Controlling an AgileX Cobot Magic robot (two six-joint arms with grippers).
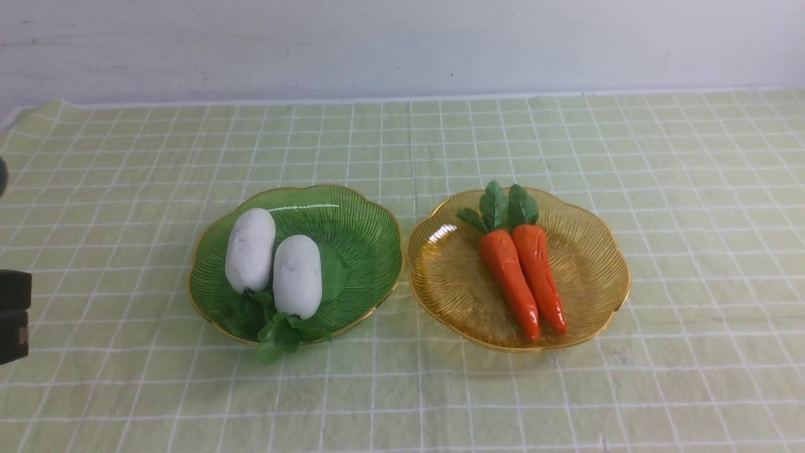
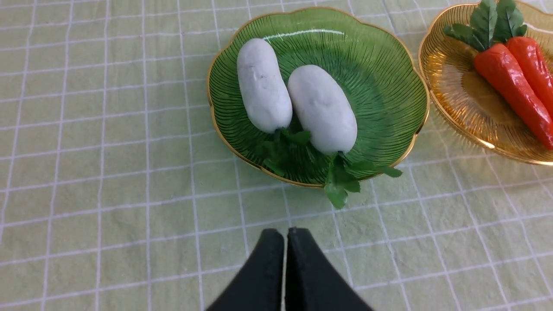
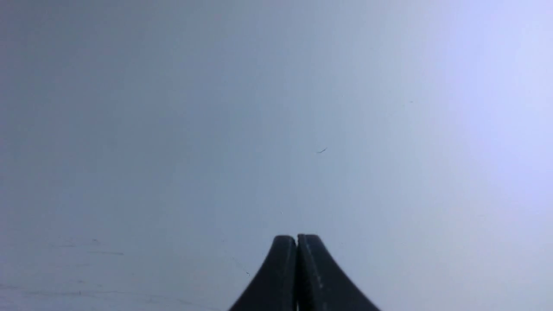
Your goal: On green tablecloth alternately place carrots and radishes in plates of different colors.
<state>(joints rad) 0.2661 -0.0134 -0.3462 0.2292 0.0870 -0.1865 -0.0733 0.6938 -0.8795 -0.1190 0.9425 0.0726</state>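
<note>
Two white radishes [image 1: 250,250] [image 1: 297,277] lie side by side in the green plate [image 1: 365,239] on the green tablecloth [image 1: 402,390], their leaves hanging over the near rim. Two orange carrots [image 1: 508,283] [image 1: 539,275] lie together in the amber plate [image 1: 591,264] to its right, leaves pointing away. My left gripper [image 2: 285,232] is shut and empty, hovering over bare cloth short of the green plate [image 2: 380,86]; the radishes [image 2: 263,84] [image 2: 322,108] and carrots [image 2: 510,88] show beyond it. My right gripper [image 3: 297,236] is shut, empty, facing a plain pale wall.
A white wall [image 1: 402,44] rises behind the cloth's far edge. A dark part of the left arm [image 1: 12,314] shows at the left edge of the front view. The two plates nearly touch in the middle.
</note>
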